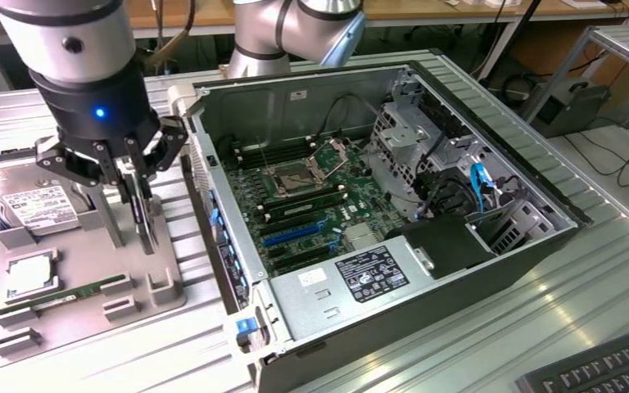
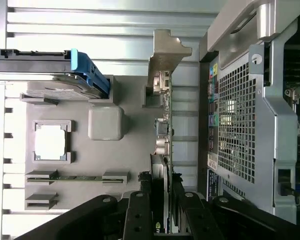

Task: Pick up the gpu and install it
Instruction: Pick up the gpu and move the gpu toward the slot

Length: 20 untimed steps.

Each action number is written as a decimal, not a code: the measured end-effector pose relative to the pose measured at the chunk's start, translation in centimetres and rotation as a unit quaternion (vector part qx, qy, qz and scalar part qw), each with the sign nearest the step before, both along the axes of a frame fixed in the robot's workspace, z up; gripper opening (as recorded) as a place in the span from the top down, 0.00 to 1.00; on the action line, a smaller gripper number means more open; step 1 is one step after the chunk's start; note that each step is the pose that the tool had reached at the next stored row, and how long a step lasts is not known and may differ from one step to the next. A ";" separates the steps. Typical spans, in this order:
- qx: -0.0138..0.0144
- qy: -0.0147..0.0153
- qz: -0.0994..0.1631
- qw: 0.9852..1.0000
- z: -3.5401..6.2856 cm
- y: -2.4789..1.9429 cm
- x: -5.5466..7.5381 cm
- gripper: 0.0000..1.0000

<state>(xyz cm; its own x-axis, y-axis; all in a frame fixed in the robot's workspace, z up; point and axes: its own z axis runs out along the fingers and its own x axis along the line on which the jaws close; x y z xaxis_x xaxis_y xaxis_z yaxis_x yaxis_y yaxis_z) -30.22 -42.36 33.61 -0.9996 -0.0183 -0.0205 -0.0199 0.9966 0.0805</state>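
Fingers of your black gripper pinched the gpu, a thin dark circuit card with a silver metal bracket strip at one end, one finger against each face.

At the exterior view's left, you had a boxy silver hard drive with a white label resting at the far end of the grey moulded parts tray. Nearer the camera in that tray lay a square silver processor chip and a slim green memory stick in its slot.

The card stood upright on its long edge at the tray's side nearest the computer; whether its lower edge had left the tray, you could not tell.

To the right, the open black-and-silver computer case lay on its side on the ribbed metal table, its green motherboard exposed. At the lower right corner, you saw a black keyboard.
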 end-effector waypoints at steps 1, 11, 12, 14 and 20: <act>0.000 0.000 0.000 1.000 0.43 -0.03 0.0 0.74; 0.000 0.006 0.000 1.000 5.18 -0.75 0.9 0.74; 0.000 0.007 0.000 1.000 5.62 -0.84 1.2 0.74; 0.000 0.009 0.000 1.000 6.54 -0.99 1.8 0.74; 0.001 0.016 0.000 1.000 8.88 -1.40 4.4 0.74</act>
